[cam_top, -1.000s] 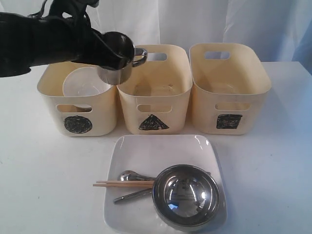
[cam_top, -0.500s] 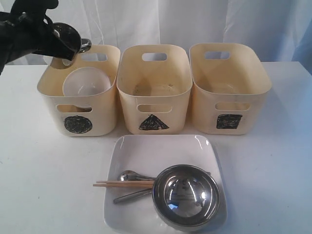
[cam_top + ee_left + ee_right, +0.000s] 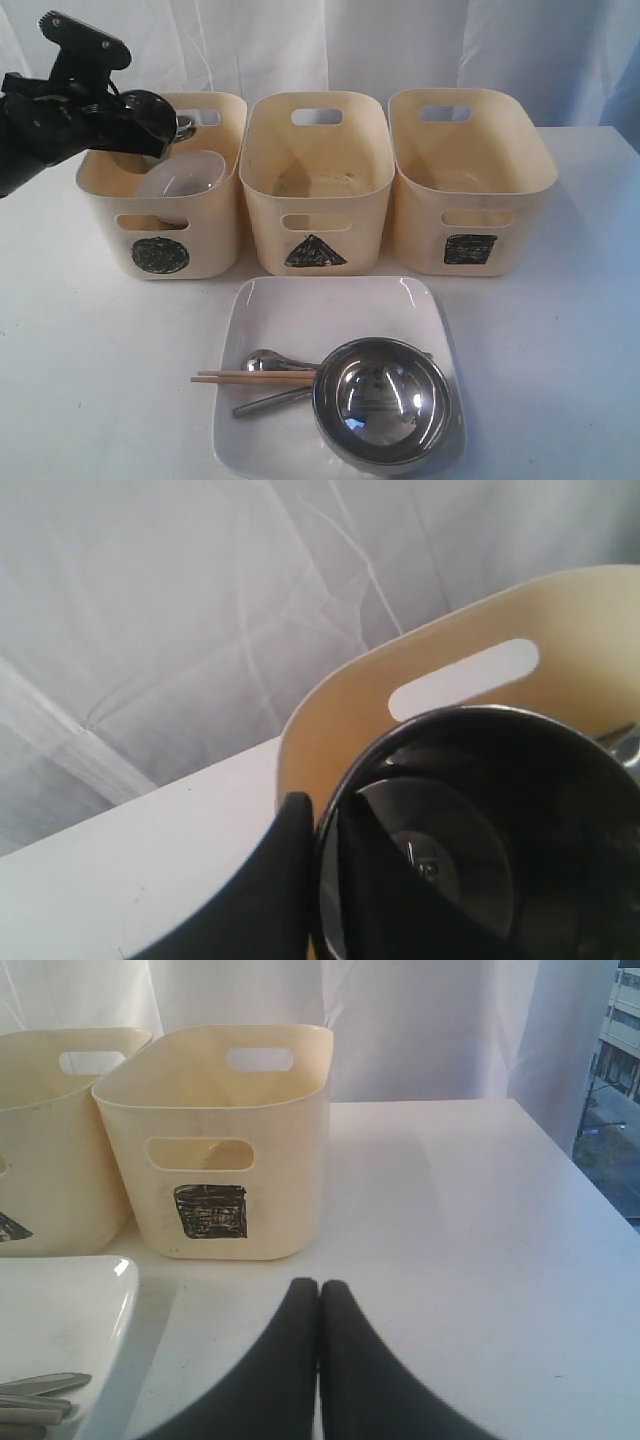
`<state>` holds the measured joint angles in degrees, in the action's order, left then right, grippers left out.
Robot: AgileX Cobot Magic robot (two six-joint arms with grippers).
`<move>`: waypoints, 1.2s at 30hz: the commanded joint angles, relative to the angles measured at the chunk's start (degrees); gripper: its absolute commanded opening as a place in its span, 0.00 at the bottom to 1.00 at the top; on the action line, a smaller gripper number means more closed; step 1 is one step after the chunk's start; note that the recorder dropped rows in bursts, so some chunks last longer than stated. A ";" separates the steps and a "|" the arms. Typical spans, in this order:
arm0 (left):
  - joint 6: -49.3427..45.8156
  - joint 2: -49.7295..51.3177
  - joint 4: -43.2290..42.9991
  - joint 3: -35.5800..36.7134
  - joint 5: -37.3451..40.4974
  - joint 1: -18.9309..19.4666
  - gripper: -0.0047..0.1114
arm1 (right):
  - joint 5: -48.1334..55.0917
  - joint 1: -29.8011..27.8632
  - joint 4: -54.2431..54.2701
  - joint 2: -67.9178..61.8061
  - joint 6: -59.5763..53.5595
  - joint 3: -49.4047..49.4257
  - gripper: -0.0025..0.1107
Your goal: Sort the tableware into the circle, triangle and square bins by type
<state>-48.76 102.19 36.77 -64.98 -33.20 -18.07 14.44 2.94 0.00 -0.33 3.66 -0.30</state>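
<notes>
In the upper left of the exterior view, the left gripper (image 3: 138,106) holds a steel mug (image 3: 155,108) by its wall. The left wrist view shows one finger (image 3: 400,870) inside the mug and the other one outside, so the jaws are narrow and clamped on the rim. The mug is tilted above the back part of the circle bin (image 3: 108,238), with its handle towards the middle of the frame. A small white bowl (image 3: 186,172) lies tilted inside this bin.

The triangle bin (image 3: 262,235) stands in the middle and the square bin (image 3: 525,215) on the right. In front of them, low in the frame, the large white square plate (image 3: 300,310) rests on the bench (image 3: 80,380). It carries the large steel bowl (image 3: 380,402), the wooden chopsticks (image 3: 250,377) and the steel cutlery (image 3: 266,360), which touch each other.

The right gripper (image 3: 319,1305) is pressed fully together and holds nothing; it is above the bench, near the square bin.
</notes>
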 commanded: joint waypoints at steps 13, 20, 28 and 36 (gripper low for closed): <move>3.98 -4.74 8.43 -1.16 2.68 -0.02 0.72 | -0.64 -0.13 0.00 0.33 0.07 0.30 0.02; 3.98 -14.16 12.52 -1.16 24.98 -0.02 0.63 | -0.64 -0.13 0.00 0.33 0.07 0.30 0.02; 3.95 -23.28 9.75 -1.16 50.84 -0.02 0.57 | -0.64 -0.13 0.00 0.33 0.07 0.30 0.02; 5.55 -27.55 10.08 -1.16 61.07 -0.02 0.57 | -0.64 -0.13 0.00 0.33 0.07 0.30 0.02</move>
<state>-43.96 76.04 46.41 -65.74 23.63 -18.07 14.44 2.94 0.00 -0.33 3.66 -0.30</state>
